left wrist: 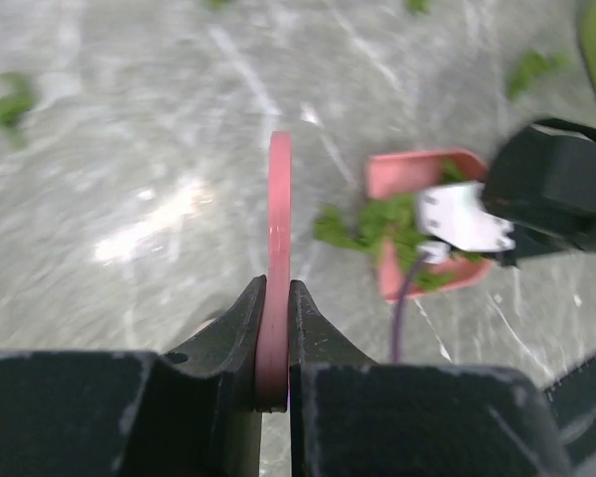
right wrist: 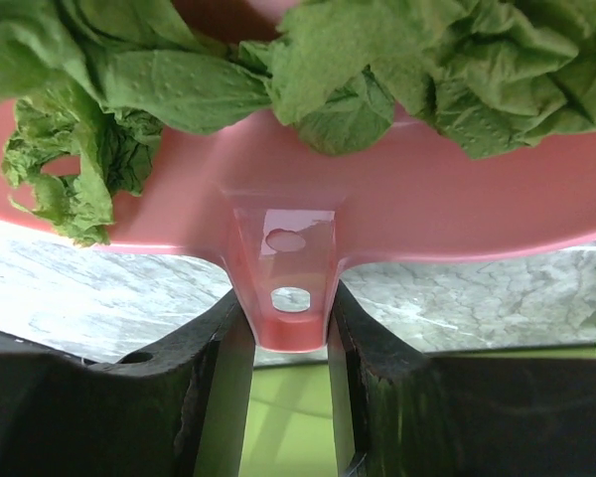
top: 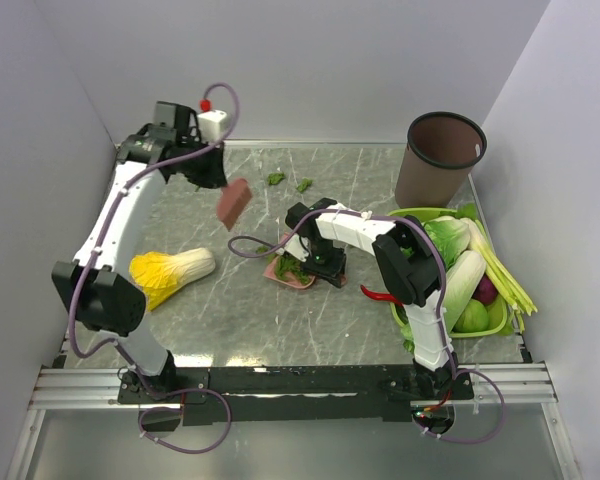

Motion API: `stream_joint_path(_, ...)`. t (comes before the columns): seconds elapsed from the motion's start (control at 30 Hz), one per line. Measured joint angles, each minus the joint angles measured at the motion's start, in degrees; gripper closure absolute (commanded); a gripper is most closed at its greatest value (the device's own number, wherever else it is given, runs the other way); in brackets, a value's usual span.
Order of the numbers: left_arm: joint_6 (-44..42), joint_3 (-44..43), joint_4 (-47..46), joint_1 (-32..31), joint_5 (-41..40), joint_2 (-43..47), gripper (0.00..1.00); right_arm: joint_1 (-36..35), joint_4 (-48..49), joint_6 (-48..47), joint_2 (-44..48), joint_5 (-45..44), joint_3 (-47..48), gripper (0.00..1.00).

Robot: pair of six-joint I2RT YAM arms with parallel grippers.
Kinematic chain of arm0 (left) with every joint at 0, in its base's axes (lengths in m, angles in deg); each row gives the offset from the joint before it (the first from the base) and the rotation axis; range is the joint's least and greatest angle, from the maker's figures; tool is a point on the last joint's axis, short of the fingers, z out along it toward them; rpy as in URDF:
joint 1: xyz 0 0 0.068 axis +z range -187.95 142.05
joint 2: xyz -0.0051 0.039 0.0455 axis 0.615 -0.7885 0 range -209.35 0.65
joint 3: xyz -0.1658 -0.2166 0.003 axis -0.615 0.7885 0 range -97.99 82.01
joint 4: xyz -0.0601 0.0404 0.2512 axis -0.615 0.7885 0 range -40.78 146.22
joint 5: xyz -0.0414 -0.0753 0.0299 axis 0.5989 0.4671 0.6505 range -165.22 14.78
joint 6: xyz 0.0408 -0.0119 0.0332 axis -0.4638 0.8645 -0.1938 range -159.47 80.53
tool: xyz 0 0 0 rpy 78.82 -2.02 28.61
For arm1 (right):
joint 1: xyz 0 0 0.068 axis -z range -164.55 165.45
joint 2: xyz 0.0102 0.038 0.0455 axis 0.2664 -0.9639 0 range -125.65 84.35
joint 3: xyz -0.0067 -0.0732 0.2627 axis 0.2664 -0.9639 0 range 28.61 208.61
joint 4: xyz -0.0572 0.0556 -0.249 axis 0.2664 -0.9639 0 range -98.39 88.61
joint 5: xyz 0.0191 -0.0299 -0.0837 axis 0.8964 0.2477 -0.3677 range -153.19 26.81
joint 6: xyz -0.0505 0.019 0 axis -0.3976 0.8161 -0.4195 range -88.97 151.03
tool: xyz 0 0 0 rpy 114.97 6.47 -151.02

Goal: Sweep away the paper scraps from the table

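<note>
My left gripper (top: 218,184) is shut on a flat pink scraper (top: 234,203) and holds it above the table (top: 210,320); in the left wrist view the scraper (left wrist: 278,219) stands edge-on between the fingers. My right gripper (top: 322,268) is shut on the handle (right wrist: 290,288) of the pink dustpan (top: 285,275), which rests on the table mid-field. Dark-green paper scraps (right wrist: 328,70) lie piled in the pan (left wrist: 417,179). Two loose scraps (top: 276,179) (top: 304,185) lie on the table farther back. Other loose scraps show in the left wrist view (left wrist: 15,99) (left wrist: 531,70).
A brown bin (top: 443,155) stands at the back right. A green basket (top: 418,212) of vegetables sits on the right, with a white radish (top: 462,283) in it and a red chili (top: 378,296) at its edge. A yellow-and-white cabbage (top: 170,270) lies at the left.
</note>
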Motion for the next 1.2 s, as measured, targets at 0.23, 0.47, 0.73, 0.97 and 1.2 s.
stream_joint_path(0.23, 2.05, 6.54, -1.33, 2.6, -1.92, 1.68, 0.99, -0.02, -2.82, -0.39, 0.0, -3.02, 0.24, 0.82)
stream_joint_path(0.47, 2.27, 8.11, -0.63, 2.27, 0.22, -3.58, 0.99, 0.0, -2.67, -0.5, 0.92, -3.45, -1.05, 0.43)
stream_joint_path(0.73, 2.54, 8.39, -2.14, 2.27, 3.5, -6.43, 0.99, 4.09, 5.49, -0.61, 9.99, 5.57, -11.58, 0.31)
stream_joint_path(0.97, 2.71, 8.63, -2.93, 2.27, 4.37, -9.49, 0.99, 10.78, 14.84, -1.64, 18.64, 14.43, -21.38, 0.33)
stream_joint_path(1.2, 3.56, 8.5, -4.28, 2.34, 5.51, -11.67, 0.99, 10.91, 21.75, -4.52, 24.76, 20.85, -25.92, 0.4)
